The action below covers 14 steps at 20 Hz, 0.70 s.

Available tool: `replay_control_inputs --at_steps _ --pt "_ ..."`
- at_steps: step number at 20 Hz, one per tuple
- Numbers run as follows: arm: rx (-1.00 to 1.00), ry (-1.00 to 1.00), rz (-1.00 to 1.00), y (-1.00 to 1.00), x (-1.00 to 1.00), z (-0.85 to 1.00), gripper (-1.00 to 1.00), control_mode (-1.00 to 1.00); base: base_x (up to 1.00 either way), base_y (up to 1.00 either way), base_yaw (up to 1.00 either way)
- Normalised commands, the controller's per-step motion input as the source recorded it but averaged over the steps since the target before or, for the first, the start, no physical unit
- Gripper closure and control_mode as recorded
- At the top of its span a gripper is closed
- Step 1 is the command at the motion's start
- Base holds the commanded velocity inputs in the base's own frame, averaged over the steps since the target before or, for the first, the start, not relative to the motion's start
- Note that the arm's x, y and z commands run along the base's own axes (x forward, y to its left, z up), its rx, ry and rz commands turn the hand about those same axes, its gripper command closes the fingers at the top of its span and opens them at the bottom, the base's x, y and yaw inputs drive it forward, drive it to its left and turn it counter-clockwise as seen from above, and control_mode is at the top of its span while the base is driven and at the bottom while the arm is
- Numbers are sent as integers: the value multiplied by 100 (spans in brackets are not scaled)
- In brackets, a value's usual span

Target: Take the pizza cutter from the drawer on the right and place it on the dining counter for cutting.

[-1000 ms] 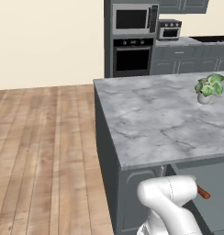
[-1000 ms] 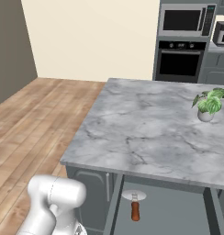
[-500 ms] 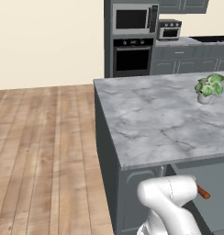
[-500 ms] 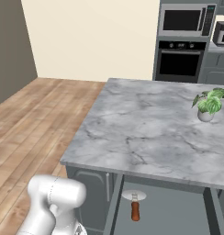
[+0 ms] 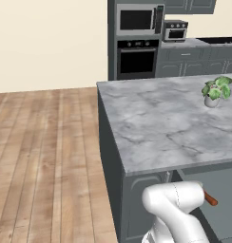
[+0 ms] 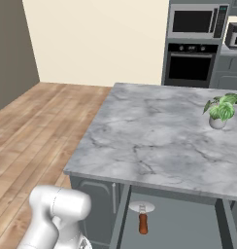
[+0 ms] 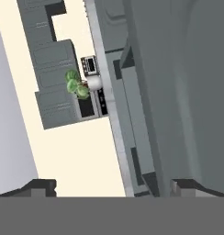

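Right base view shows drawer (image 6: 174, 223) already pulled open, pizza cutter (image 6: 143, 218) lying inside ungrasped; pincer (image 7: 114, 188) spread wide and empty, with pickup and carry to dining tabletop left.

Greys, warm wood and one spot of green

The grey-veined white marble island top (image 6: 154, 136) sits on a dark grey cabinet base (image 5: 137, 204); the open dark grey box-shaped drawer (image 6: 174, 228) holds a pizza cutter with a silver wheel and reddish-brown handle (image 6: 143, 219). A green-leaved plant in a small white pot (image 6: 220, 111) stands on the marble. The plank floor (image 5: 46, 156) is light brown wood, the wall (image 6: 96, 39) cream, the built-in oven (image 5: 136, 58) black.
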Motion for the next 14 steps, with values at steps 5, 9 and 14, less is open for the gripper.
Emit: replay_control_inputs --at_steps 5,9,14 --pt "0 8 11 0 59 41 -100 -100 0 0 0" --pt "0 12 11 0 60 41 -100 -100 0 0 0" --pt "0 17 8 0 66 39 -100 -100 0 0 0"
